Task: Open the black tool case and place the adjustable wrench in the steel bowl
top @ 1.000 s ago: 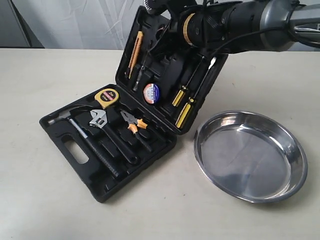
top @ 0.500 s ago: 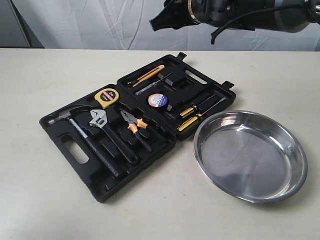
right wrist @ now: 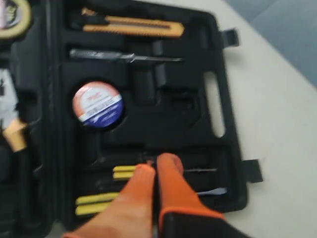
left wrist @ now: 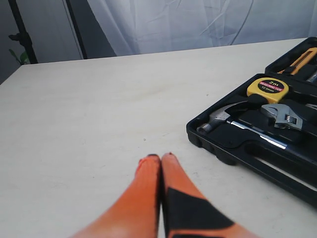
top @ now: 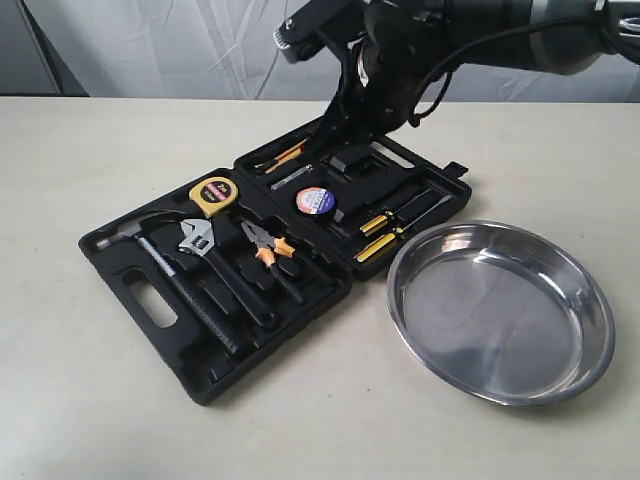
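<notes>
The black tool case [top: 290,335] lies fully open, its lid flat on the table. The adjustable wrench [top: 200,242] rests in its slot in the base, between the hammer [top: 150,245] and the orange-handled pliers [top: 265,248]; its silver head also shows in the left wrist view [left wrist: 282,115]. The steel bowl [top: 500,310] stands empty just right of the case. My right gripper [right wrist: 157,163] is shut on nothing and hovers over the lid half [right wrist: 198,114]. My left gripper [left wrist: 160,157] is shut over bare table, apart from the case's corner [left wrist: 223,148].
The lid holds a utility knife [right wrist: 133,29], a tape roll [right wrist: 97,105] and yellow-handled screwdrivers [right wrist: 96,201]. A yellow tape measure [top: 212,193] sits at the base's far end. The right arm [top: 390,60] hangs above the case's back.
The lid dropped from upright to flat on the table. My right arm lifted away from it, then swung back down over the lid half.
</notes>
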Controlling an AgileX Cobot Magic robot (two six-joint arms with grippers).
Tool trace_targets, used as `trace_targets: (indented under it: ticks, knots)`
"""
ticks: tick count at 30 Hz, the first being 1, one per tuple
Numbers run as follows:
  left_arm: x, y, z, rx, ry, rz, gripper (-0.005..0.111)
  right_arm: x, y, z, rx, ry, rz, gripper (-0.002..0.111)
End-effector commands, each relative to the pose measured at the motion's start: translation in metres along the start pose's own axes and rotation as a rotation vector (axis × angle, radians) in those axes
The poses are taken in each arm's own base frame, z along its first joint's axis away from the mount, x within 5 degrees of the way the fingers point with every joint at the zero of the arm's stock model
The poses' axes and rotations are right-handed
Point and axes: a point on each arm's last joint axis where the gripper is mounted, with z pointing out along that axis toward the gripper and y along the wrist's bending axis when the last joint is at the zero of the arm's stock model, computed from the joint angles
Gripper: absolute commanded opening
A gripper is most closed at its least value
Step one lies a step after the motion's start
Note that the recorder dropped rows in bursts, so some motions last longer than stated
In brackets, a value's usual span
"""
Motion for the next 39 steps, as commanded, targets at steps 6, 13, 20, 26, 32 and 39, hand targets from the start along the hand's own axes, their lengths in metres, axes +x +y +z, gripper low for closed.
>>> trace_targets:
  ticks: [6, 13, 20, 26, 32, 39]
  knots:
    - [-0.001, 0.0, 0.0, -0.001, -0.01, -0.006, 0.0, 0.016, 0.041, 0.028, -0.307, 0.163, -0.096, 0.0]
    - [-0.001, 0.0, 0.0, -0.001, -0.01, -0.006, 0.0, 0.024, 0.086, 0.045, -0.485, 0.222, -0.17, 0.0]
    - [-0.001, 0.0, 0.0, -0.001, -0.01, -0.006, 0.0, 0.022, 0.119, 0.045, -0.618, 0.195, -0.215, 0.0]
    - [-0.001, 0.0, 0.0, -0.001, -0.01, -0.006, 0.0, 0.003, 0.138, 0.048, -0.714, 0.12, -0.206, 0.0]
    - [-0.001, 0.0, 0.0, -0.001, -0.01, -0.006, 0.0, -0.034, 0.145, 0.056, -0.731, -0.026, -0.144, 0.0]
    - [-0.001, 0.0, 0.0, -0.001, -0.01, -0.006, 0.0, -0.068, 0.142, 0.073, -0.636, -0.231, -0.055, 0.0]
